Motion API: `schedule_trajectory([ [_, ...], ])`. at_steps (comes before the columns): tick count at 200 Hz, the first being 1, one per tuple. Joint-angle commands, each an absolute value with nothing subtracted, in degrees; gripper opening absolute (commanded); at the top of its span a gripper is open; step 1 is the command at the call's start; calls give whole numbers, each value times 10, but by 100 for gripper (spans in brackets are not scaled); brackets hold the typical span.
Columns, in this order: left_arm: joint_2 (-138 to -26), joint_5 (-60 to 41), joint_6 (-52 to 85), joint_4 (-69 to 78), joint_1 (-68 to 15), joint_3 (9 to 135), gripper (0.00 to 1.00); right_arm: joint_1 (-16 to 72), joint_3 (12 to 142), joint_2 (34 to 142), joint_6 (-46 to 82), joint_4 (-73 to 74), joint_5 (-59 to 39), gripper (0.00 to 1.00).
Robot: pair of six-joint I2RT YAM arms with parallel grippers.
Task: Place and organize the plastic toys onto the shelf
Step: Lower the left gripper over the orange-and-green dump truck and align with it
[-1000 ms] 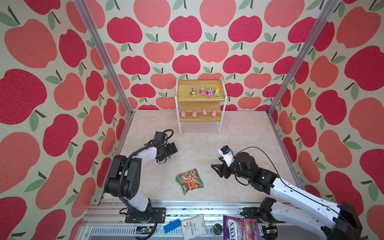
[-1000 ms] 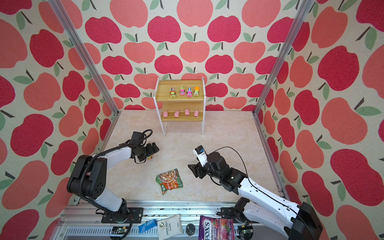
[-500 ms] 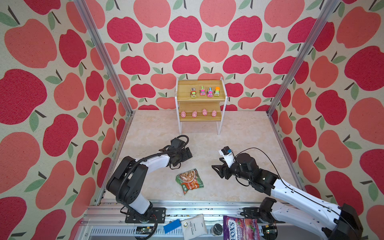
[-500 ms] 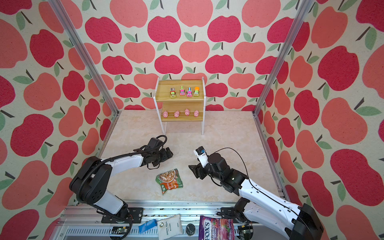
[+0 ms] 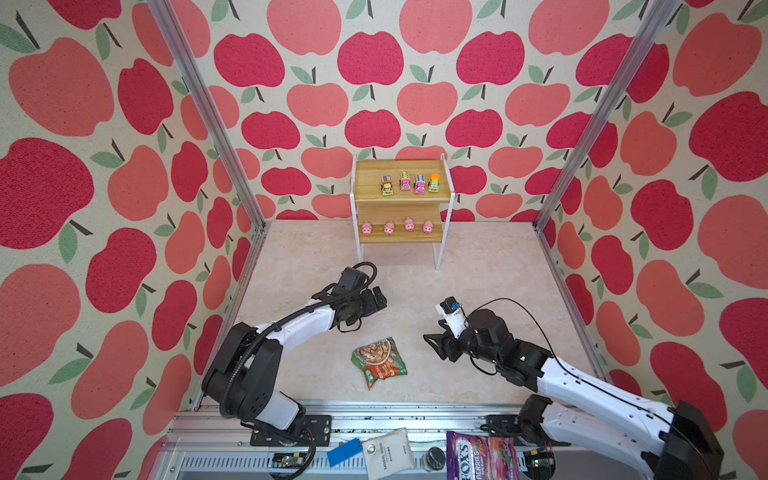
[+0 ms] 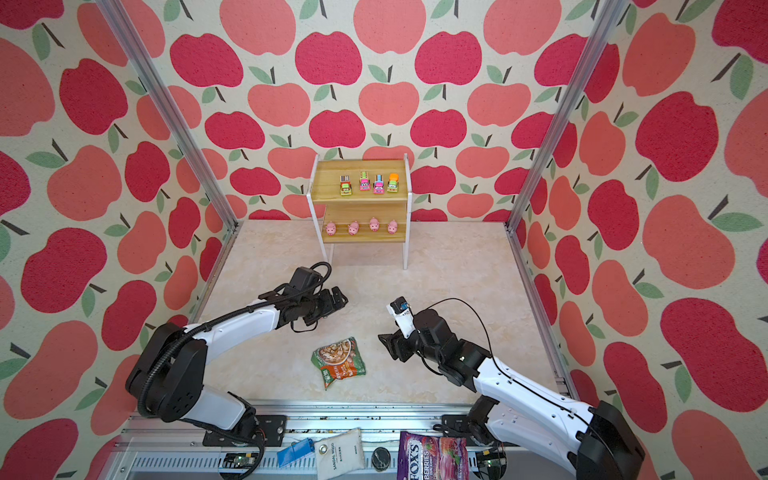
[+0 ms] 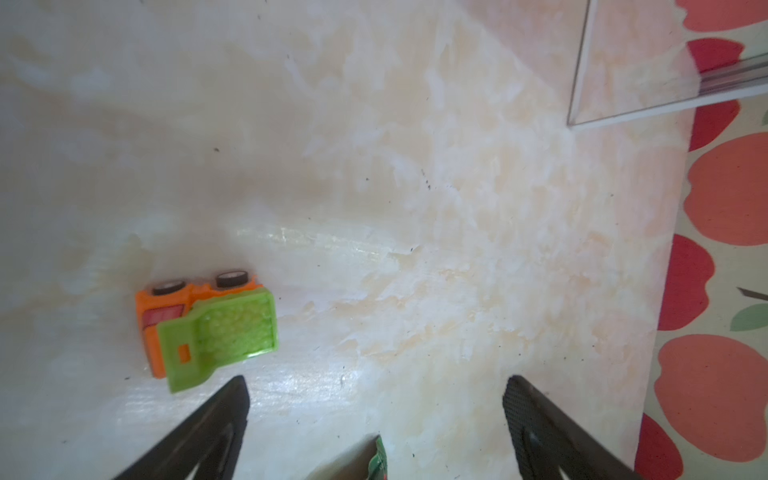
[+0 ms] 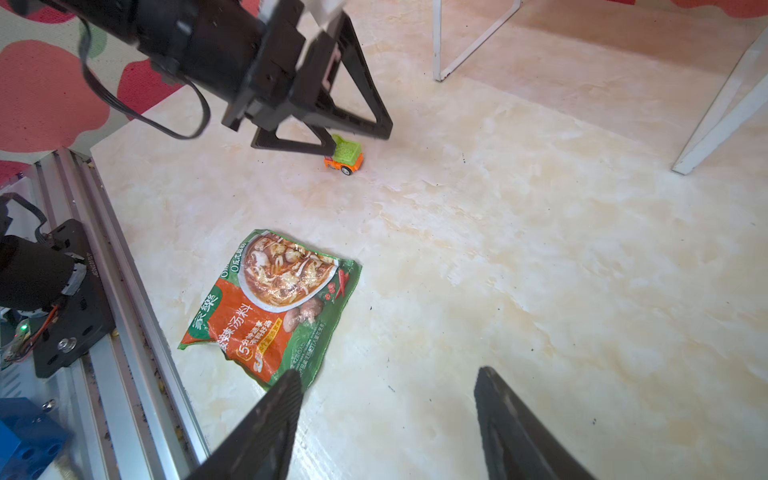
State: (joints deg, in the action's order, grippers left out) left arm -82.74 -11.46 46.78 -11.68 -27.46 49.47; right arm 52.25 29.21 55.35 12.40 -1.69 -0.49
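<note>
I see the shelf (image 5: 370, 183) far and central on the table (image 5: 498, 282): four trucks (image 5: 405, 181) on top, four pigs (image 5: 388, 227) below. A fifth truck (image 8: 344, 157) sits on the table just beside my left tool (image 7: 376, 382); the packet (image 5: 379, 361) lies nearer.

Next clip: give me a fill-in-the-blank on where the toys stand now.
1. On the shelf, the top board holds ___ trucks.
2. The pigs stand on its ___ board.
3. The left gripper, jaws ___, hovers near the orange-and-green truck.
Missing: four; lower; open.

Orange truck (image 7: 205, 328) with green bed; green-and-orange packet (image 8: 274, 307); red-apple-patterned walls (image 5: 104, 208)
</note>
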Motion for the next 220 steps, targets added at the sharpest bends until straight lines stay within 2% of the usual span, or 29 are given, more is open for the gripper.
schedule_trajectory([
  [1,-766,-143,426,-144,-238,477,98,532,289,606,137,45,8,68],
  [39,-707,-137,344,-214,-195,473,99,551,336,763,140,153,39,64],
  [66,-711,-85,287,-283,-192,484,100,555,382,859,126,203,53,62],
  [97,-707,-40,267,-285,-191,461,100,560,435,945,105,232,65,60],
  [133,-721,13,260,-290,-187,451,100,580,487,1018,85,246,70,57],
  [220,-706,28,260,-276,-167,435,100,599,584,1140,85,251,76,56],
])
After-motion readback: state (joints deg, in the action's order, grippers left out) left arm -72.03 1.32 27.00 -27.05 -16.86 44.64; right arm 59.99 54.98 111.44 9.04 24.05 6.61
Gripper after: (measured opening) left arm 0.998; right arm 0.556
